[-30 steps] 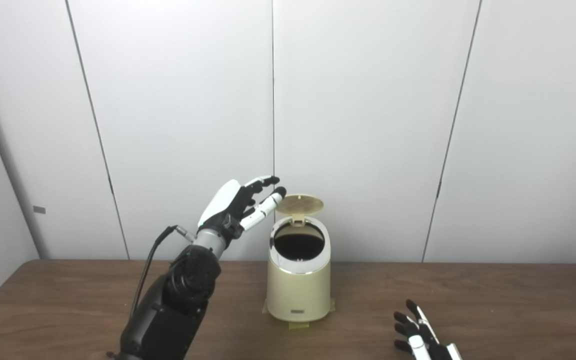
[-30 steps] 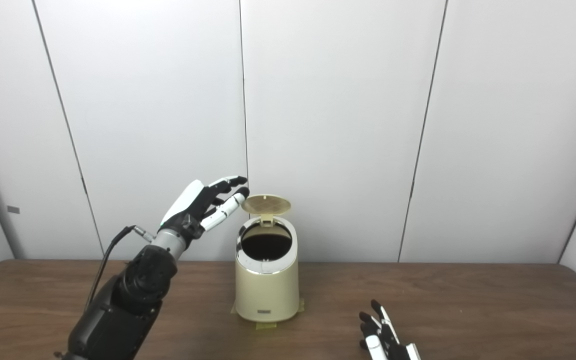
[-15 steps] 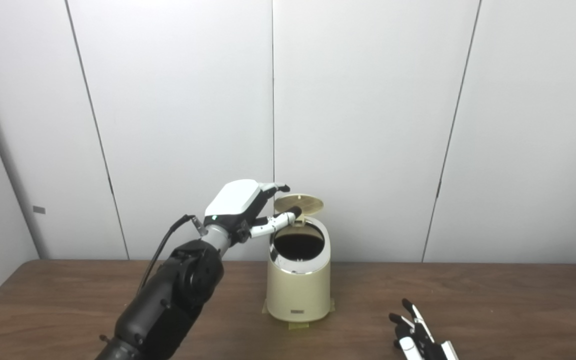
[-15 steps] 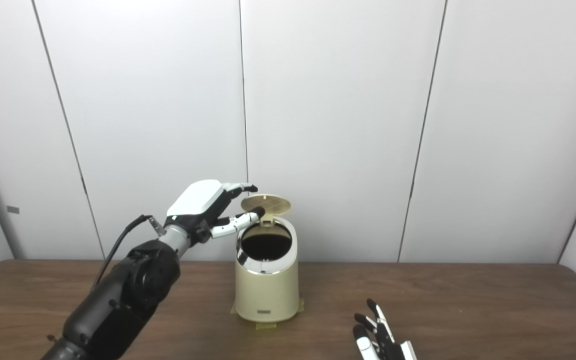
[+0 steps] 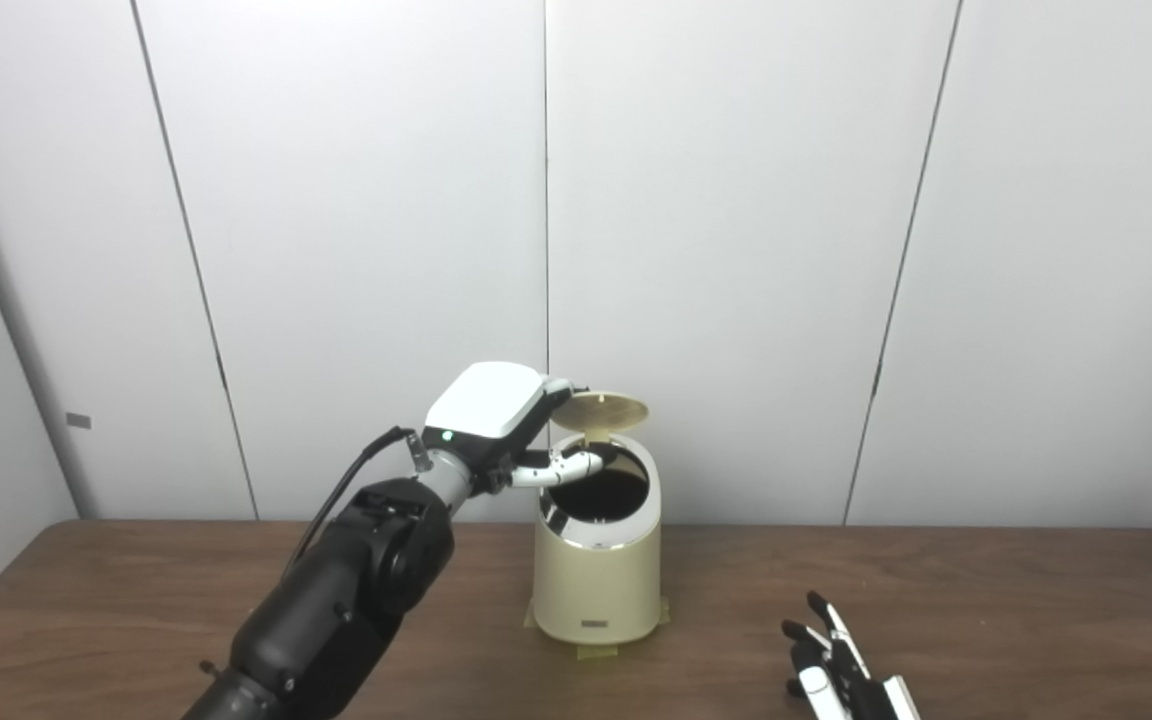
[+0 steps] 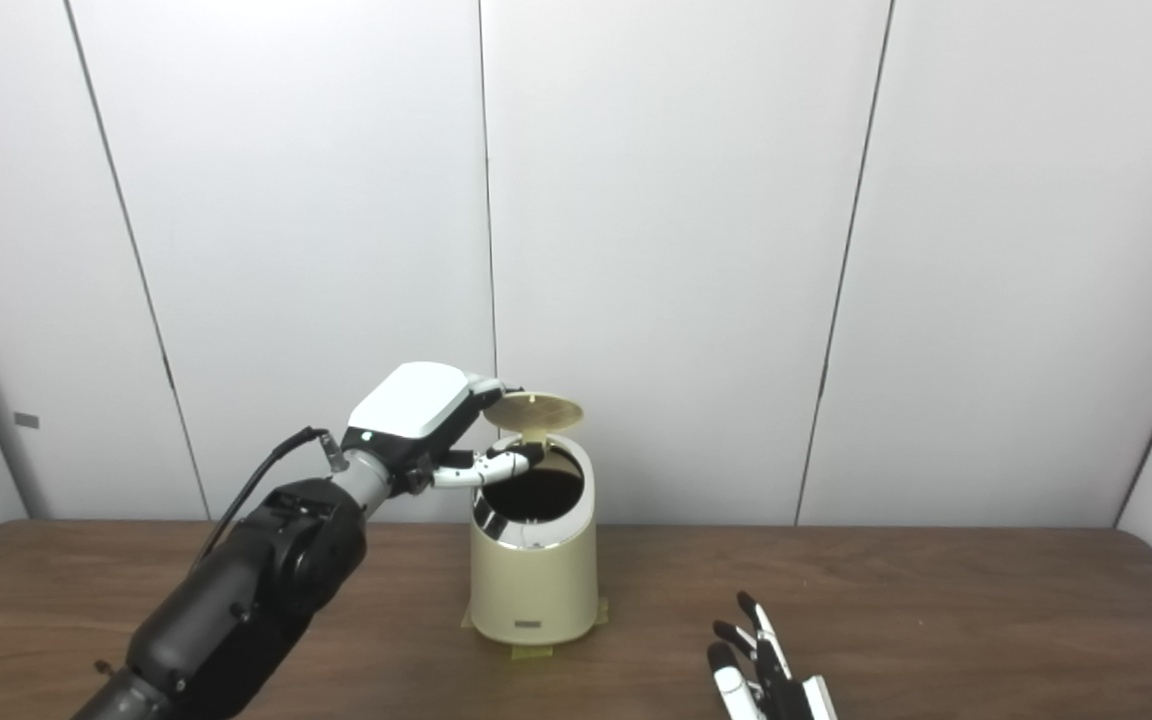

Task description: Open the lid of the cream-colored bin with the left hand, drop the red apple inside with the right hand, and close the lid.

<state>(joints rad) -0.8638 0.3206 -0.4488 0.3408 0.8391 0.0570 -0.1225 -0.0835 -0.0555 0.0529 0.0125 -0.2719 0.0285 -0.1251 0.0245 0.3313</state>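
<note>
the cream-colored bin (image 5: 598, 570) stands upright on the brown table (image 5: 986, 590), near its middle, with small bits of tape showing at its base. its round lid (image 5: 600, 407) is raised on a hinge at the back rim and tips forward over the dark round opening, which is ringed by a shiny band. the left hand (image 5: 501, 420) is at the bin's upper left, its white back turned upward; its fingers (image 5: 562, 385) reach over the left edge of the lid and are mostly hidden behind the hand, while the thumb (image 5: 564, 467) stretches out below the lid across the left part of the opening. the lid's edge sits between fingers and thumb, but whether they actually press on it cannot be made out, so it is unclear if this hand grips the lid or just brackets it. its black arm (image 5: 336, 600) rises from the bottom left, with a cable looping by the wrist. the right hand (image 6: 761, 672) lies low by the bottom edge, well to the right of the bin and partly cut off, fingers spread apart and holding nothing. the red apple is not visible in either view. plain white wall panels (image 5: 736, 200) stand behind the table.
</note>
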